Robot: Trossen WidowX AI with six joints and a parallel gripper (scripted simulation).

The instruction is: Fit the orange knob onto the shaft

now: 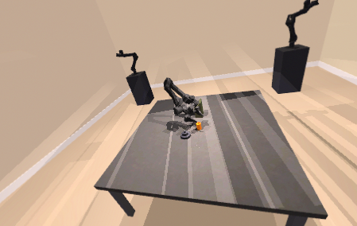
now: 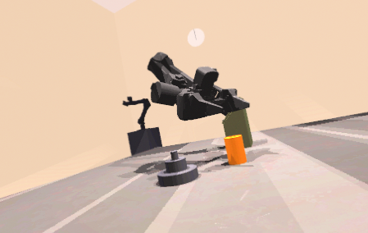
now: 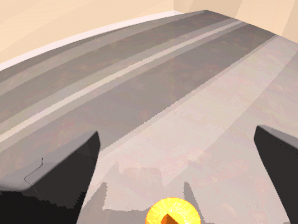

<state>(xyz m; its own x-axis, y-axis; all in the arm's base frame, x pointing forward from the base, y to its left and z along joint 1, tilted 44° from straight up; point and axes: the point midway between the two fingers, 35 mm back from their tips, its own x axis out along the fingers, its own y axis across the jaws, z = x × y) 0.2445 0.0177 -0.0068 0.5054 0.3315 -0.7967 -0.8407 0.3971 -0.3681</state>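
Exterior view: the round pedestal (image 1: 185, 136) (image 2: 178, 176) is the landmark, with the dark shaft (image 1: 184, 132) (image 2: 174, 155) standing bare on top of it. Just beside the pedestal, apart from it, the orange knob (image 1: 199, 126) (image 2: 236, 150) (image 3: 173, 211) stands upright on the table (image 1: 145, 159) (image 2: 112, 205) (image 3: 135, 105). The knob's top hole shows in the wrist view, with no shaft in it. Higher than the pedestal, the gripper (image 2: 239, 107) (image 3: 178, 136) has its fingers spread wide, with nothing between them. A green block (image 1: 199, 108) (image 2: 239, 126) stands beyond both pedestal and knob. No box, tray or other container shows near the pedestal.
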